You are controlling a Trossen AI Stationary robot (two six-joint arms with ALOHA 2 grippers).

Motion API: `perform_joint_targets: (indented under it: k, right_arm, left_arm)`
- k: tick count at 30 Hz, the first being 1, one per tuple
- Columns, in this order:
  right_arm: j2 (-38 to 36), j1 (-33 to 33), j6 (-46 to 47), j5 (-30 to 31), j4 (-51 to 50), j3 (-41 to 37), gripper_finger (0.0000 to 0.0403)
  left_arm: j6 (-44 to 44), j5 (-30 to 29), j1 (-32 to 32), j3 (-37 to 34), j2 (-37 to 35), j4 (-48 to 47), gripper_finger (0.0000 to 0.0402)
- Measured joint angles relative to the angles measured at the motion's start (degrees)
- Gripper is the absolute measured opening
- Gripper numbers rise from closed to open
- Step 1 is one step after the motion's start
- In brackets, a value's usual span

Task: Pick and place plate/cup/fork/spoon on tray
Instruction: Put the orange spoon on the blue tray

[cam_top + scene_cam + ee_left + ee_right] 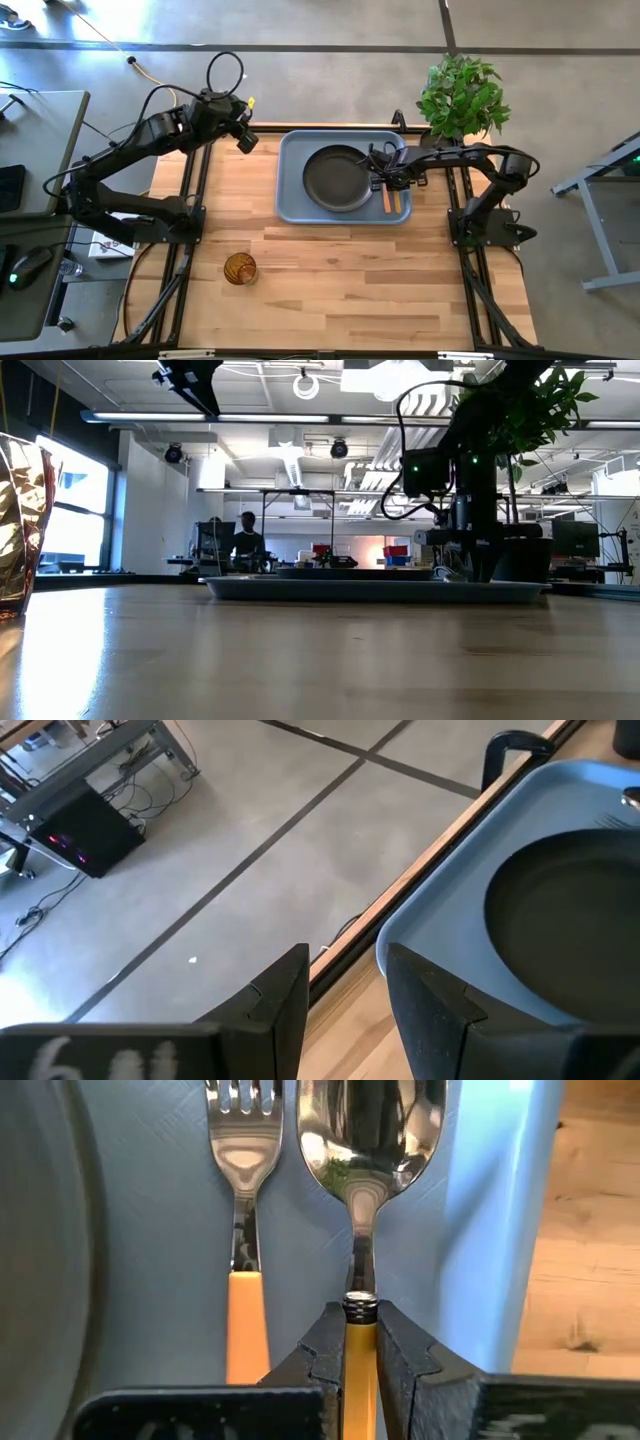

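Observation:
The light blue-grey tray (290, 200) lies at the table's far middle with the dark plate (338, 178) on it. The fork (240, 1230) and the spoon (370, 1140), both with orange-yellow handles, lie side by side on the tray's right strip, between the plate and the rim. My right gripper (385, 183) is low over that strip, shut on the spoon. My left gripper (245, 140) hangs open and empty above the table's far edge, left of the tray. The amber cup (240, 268) stands on the table near its left front. My right gripper (360, 1350) pinches the spoon's handle between its two fingers, right where the orange part meets the metal neck (360, 1308). The fingers come from above, one on each side of the handle. The spoon lies parallel to the fork over the tray floor; whether it is lifted, I cannot tell.
A green potted plant (462, 95) stands just beyond the table's far right corner. A grey desk with devices (30, 150) is off the table's left side. Bare wood lies between the tray and the near edge. A person sits far back in the room (246, 540).

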Motion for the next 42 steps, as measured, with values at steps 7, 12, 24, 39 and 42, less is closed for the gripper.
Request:
perform_joint_targets:
  k: [7, 12, 24, 39, 42]
  right_arm:
    - [2.0, 0.0, 0.6, -0.2, 0.1, 0.2, 0.0012]
    - [2.0, -0.1, 1.5, -0.3, 0.0, 0.2, 0.0012]
    - [2.1, -0.3, 2.8, -1.8, -0.2, 0.2, 0.0089]
    - [1.1, -0.2, 4.1, -2.6, -0.3, 0.0, 0.0098]
    - [1.0, -0.2, 5.2, -2.6, -0.4, 0.0, 0.0099]
  left_arm:
    - [0.0, 0.0, 0.0, 0.0, 0.0, 0.2, 0.0126]
    - [0.0, 0.0, 0.0, 0.0, 0.0, 0.2, 0.0126]
    - [0.0, 0.0, 0.0, 0.0, 0.0, 0.2, 0.0126]
    - [0.0, 0.0, 0.0, 0.0, 0.0, 0.4, 0.0126]
    - [0.0, 0.0, 0.0, 0.0, 0.0, 0.4, 0.0126]
